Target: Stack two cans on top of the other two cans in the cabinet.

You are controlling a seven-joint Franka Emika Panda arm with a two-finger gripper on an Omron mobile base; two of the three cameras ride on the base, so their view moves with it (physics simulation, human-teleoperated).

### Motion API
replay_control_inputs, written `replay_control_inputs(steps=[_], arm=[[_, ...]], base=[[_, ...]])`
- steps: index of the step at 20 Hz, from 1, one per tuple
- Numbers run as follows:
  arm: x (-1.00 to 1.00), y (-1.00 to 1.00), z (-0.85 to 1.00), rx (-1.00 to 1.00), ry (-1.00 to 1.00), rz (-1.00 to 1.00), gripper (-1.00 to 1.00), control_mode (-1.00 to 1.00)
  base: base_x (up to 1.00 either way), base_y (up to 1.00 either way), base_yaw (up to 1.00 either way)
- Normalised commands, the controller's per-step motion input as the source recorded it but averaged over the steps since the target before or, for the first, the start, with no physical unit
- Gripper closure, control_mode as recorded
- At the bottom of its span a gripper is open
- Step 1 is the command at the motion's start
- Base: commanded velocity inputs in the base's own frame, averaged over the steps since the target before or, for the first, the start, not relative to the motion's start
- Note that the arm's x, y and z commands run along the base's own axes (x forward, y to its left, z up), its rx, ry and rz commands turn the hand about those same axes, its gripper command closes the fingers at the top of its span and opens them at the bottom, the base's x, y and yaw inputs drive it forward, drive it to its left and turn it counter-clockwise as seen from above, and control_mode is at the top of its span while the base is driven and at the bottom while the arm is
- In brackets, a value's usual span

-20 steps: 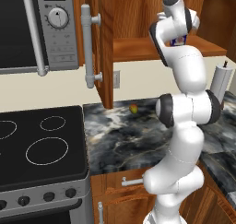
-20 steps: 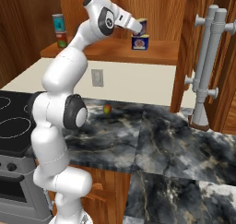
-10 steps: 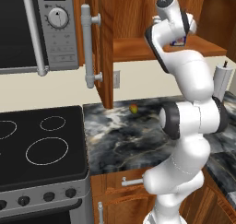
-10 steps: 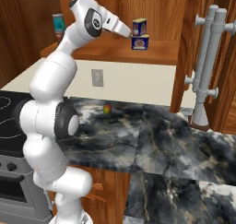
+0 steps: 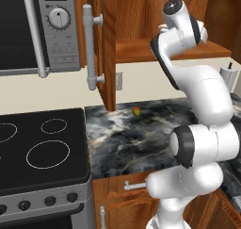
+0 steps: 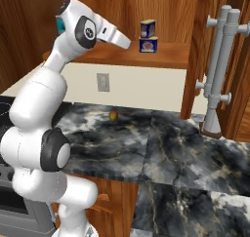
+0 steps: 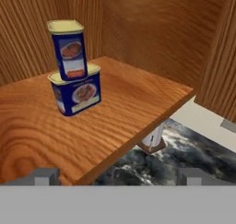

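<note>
Two blue cans with yellow lids stand stacked on the cabinet shelf (image 6: 171, 55). The upper can (image 7: 68, 48) (image 6: 148, 28) rests upright on the lower can (image 7: 76, 91) (image 6: 148, 45). My gripper (image 7: 117, 177) (image 6: 128, 43) hovers over the shelf's front edge, a short way back from the stack. It is open with nothing between its fingertips (image 7: 44, 176). A teal can (image 6: 59, 24) peeks out behind my arm's upper joint, mostly hidden. Both cabinet doors hang open, one with a bar handle (image 5: 92, 49), the other with its handle (image 6: 219, 70).
A grey microwave (image 5: 52, 30) hangs left of the cabinet over a black stovetop (image 5: 42, 148). A small round fruit (image 6: 113, 115) (image 5: 136, 111) lies on the marble counter (image 6: 185, 153). A white item on a brown base (image 7: 154, 138) stands below the shelf.
My hand has drawn back from the stacked cans, leftward in the right base view. The upper can stays standing on the lower one.
</note>
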Motion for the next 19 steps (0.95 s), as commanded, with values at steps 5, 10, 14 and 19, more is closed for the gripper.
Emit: replay_control_inputs(steps=[5,10,14,19], arm=[[-0.9,0.0,-0.11,0.0,0.02,0.02,-1.0,-1.0],[-0.93,0.11,-0.25,-0.01,0.0,0.11,-1.0,-1.0],[-0.9,0.31,-0.38,0.0,0.0,0.22,-1.0,-1.0],[-0.83,0.38,-0.54,0.0,-0.01,0.24,-1.0,-1.0]], base=[[0.0,0.0,0.0],[0.0,0.0,0.0],[0.0,0.0,0.0],[0.0,0.0,0.0]])
